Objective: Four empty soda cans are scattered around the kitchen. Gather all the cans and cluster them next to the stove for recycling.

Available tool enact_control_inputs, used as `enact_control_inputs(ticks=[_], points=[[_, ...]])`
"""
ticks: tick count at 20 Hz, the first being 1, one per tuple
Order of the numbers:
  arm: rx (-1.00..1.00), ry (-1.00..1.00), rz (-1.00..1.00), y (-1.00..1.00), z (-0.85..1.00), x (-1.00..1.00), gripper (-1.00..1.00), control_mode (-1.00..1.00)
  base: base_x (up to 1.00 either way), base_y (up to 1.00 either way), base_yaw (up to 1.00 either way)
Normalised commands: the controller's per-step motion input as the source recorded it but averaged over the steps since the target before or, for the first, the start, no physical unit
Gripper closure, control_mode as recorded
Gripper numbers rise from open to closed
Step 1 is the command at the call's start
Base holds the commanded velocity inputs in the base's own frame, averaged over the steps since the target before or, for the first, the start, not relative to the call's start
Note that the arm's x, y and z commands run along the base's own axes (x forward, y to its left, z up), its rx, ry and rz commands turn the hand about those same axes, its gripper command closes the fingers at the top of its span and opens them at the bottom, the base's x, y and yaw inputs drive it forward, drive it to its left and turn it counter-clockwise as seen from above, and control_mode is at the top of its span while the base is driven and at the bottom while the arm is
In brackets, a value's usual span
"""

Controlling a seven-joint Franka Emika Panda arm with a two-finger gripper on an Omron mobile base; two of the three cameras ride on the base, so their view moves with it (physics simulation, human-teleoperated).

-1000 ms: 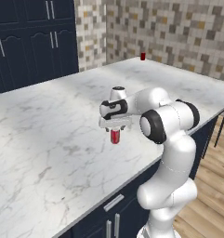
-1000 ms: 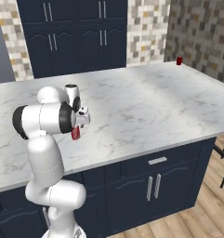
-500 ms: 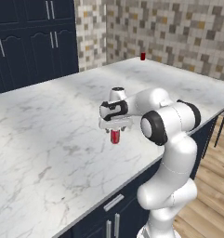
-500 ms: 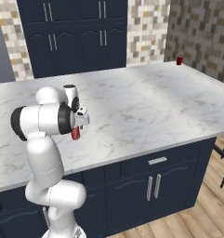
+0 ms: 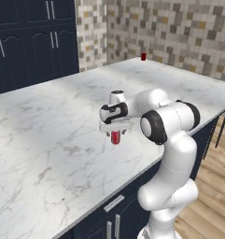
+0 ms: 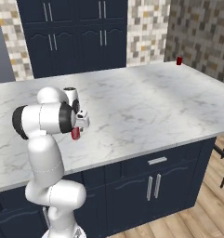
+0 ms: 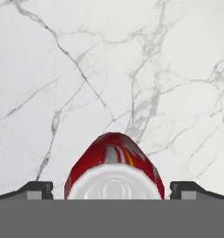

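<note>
Here, on the marble counter, I count two cans. One red can stands upright directly beneath my gripper; the other can, also red, sits far off at the counter's back corner, at about one o'clock from the near one in the left base view, close to the mosaic tile wall.

In the hand view the near can fills the bottom centre, its silvery top facing the camera, and the two dark fingertips show at nine and three o'clock of it, each clear of the can's sides with pale marble between. The pincer stands wide, straddling the can without gripping it. Whether the fingers reach down past the rim I cannot tell.

From the right base view the near can peeks out just under the hand, at four o'clock from my arm's dark elbow joint, and the far can is a small red dot at two o'clock, well apart.

Navy cabinets rise behind the counter at twelve o'clock. More navy cabinet fronts with three silver handles run below the counter's front edge. Between the two cans lies bare veined marble. Wood floor shows at five o'clock in the left base view.
</note>
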Motion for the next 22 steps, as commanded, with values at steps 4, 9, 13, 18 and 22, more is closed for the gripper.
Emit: enact_control_inputs(ticks=[4, 9, 13, 18, 22], points=[[0.0, 0.03, 0.0, 0.0, -0.11, 0.01, -1.0, -1.0, 0.0, 0.0, 0.0], [-0.01, 0.02, 0.0, 0.02, -0.11, 0.0, 1.0, -1.0, 0.0, 0.0, 0.0], [0.0, 0.01, 0.0, 0.0, -0.06, 0.0, 1.0, -1.0, 0.0, 0.0, 0.0], [0.0, 0.04, 0.0, 0.05, 0.09, -0.12, 1.0, -1.0, 0.0, 0.0, 0.0], [0.0, -0.03, 0.0, 0.11, 0.44, -0.41, 1.0, -1.0, 0.0, 0.0, 0.0]])
